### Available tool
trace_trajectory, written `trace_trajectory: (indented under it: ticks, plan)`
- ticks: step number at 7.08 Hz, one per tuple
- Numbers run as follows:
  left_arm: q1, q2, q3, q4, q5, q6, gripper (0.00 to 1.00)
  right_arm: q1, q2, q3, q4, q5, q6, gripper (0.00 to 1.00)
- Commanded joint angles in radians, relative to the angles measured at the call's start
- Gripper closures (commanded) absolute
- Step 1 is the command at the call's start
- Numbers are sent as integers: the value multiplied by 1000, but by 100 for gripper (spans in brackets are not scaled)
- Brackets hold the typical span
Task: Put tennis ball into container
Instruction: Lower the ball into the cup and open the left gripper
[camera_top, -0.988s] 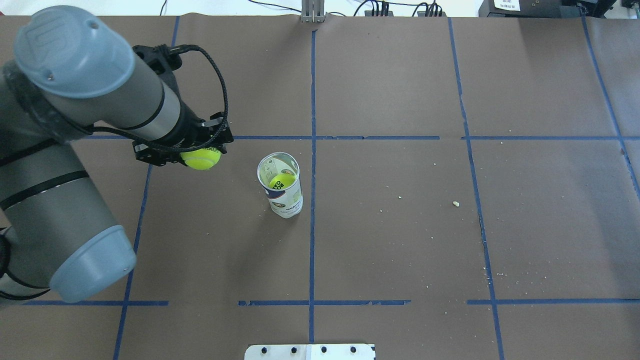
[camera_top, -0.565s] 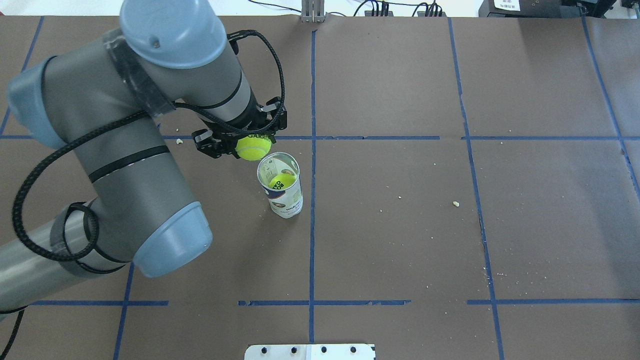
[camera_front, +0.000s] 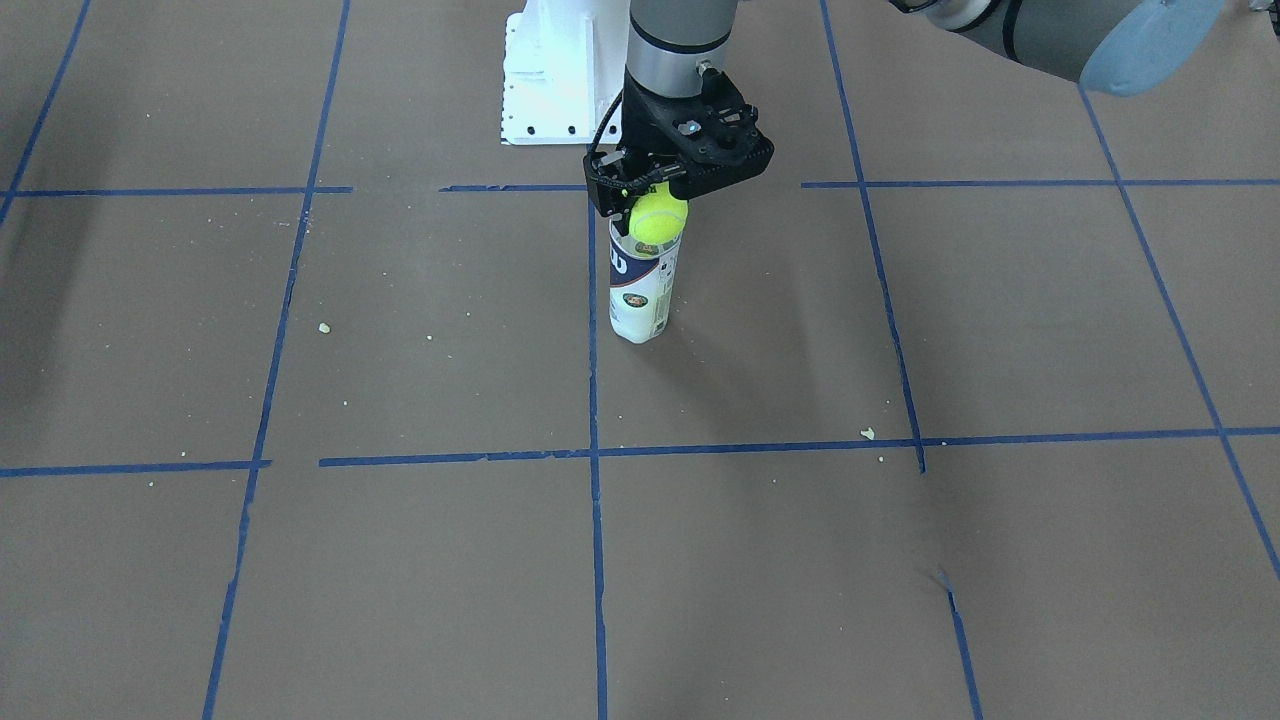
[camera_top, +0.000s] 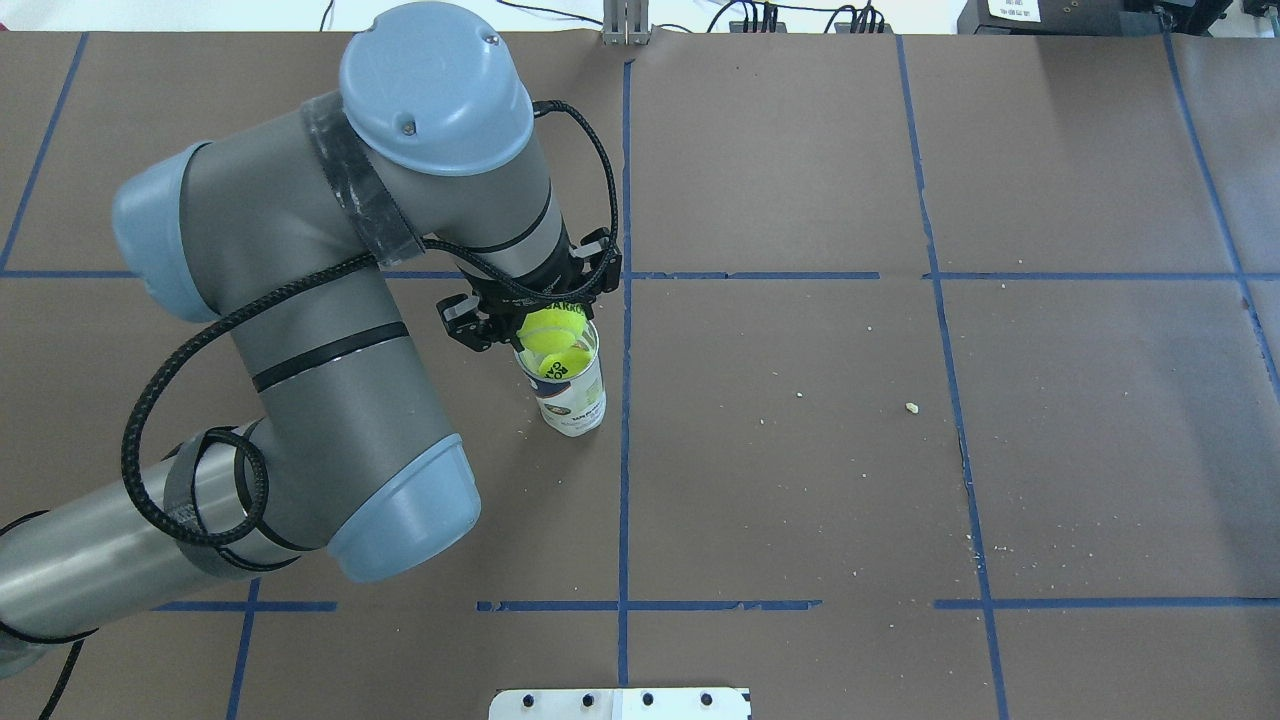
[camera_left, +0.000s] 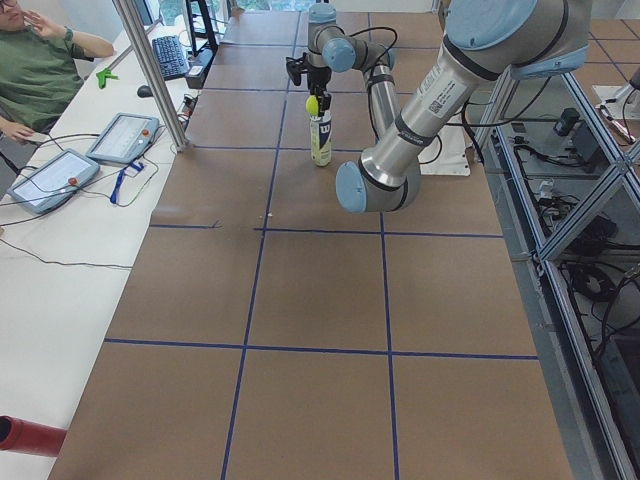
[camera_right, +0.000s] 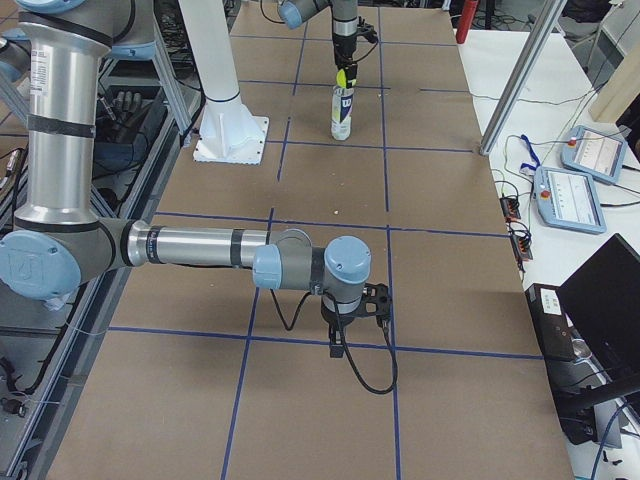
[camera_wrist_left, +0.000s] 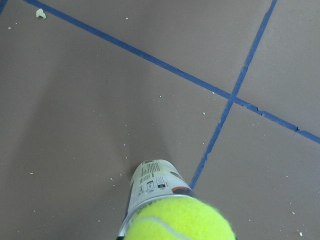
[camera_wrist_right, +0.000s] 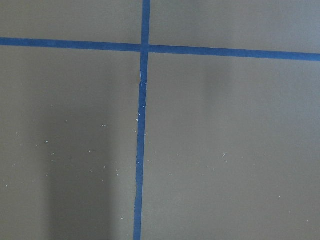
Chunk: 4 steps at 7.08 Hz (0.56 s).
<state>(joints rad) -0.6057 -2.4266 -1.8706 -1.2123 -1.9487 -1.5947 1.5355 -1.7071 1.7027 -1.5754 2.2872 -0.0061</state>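
My left gripper (camera_top: 548, 325) is shut on a bright yellow-green tennis ball (camera_top: 550, 328), holding it right over the open mouth of the container (camera_top: 572, 395), a clear upright tube with a white and navy label. A second ball (camera_top: 563, 364) lies inside the tube. The front-facing view has the held ball (camera_front: 657, 218) at the rim of the container (camera_front: 640, 295). From the left wrist, the ball (camera_wrist_left: 180, 221) fills the bottom edge above the tube (camera_wrist_left: 150, 186). My right gripper (camera_right: 358, 305) hangs low over the table, far from the tube; it is open.
The white pedestal base (camera_front: 550, 80) stands behind the tube on the robot's side. Blue tape lines (camera_top: 625, 450) divide the brown paper table cover. Small crumbs (camera_top: 911, 407) lie to the right. An operator (camera_left: 40, 70) sits at the side bench with tablets.
The left arm has swung right with the ball, from well left of the tube to directly over its mouth. The tube has not moved.
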Motion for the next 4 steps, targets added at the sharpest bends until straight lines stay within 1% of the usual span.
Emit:
trace_trajectory:
  ticks: [1, 3, 4]
  plan:
    - [3, 3, -2, 2, 1, -2, 2, 0, 0, 0, 0, 0, 0, 0]
    - [1, 3, -10, -1, -4, -1, 0, 0, 0, 0, 0, 0, 0, 0]
    - [-2, 6, -36, -1, -1, 10, 0, 0, 0, 0, 0, 1, 0, 0]
